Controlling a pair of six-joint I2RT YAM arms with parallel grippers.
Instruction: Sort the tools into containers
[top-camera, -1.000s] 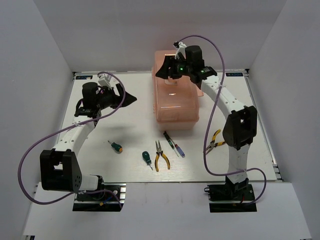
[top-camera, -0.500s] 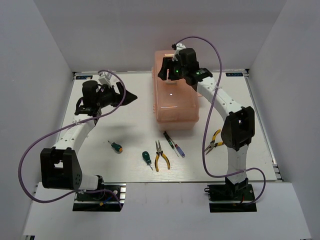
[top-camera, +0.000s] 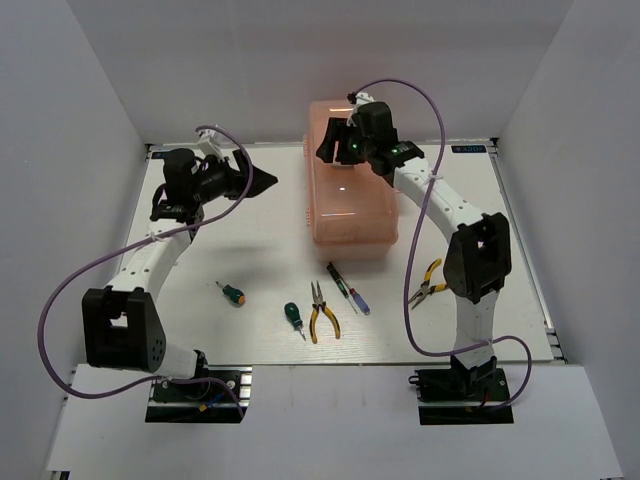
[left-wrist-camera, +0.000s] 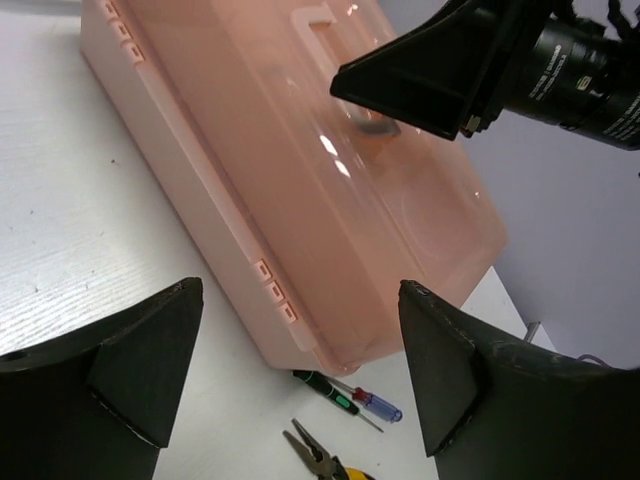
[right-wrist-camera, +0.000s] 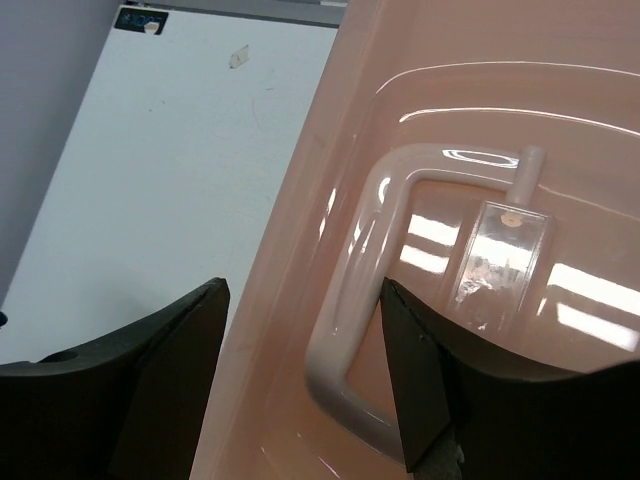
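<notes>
My right gripper (top-camera: 335, 148) hung open and empty over the lid handle (right-wrist-camera: 342, 300) of the closed pink toolbox (top-camera: 350, 215) at the far side of the table (top-camera: 250, 250). My left gripper (top-camera: 262, 180), spread wider and empty, hovered to the box's left. On the near side lay the orange-green screwdriver (top-camera: 232, 293), green screwdriver (top-camera: 292, 316), purple screwdriver (top-camera: 348, 289), left pliers (top-camera: 322, 314) and right pliers (top-camera: 430, 280).

No legible text; blue sticker (right-wrist-camera: 140, 21) on table (right-wrist-camera: 150, 200) too blurred.
</notes>
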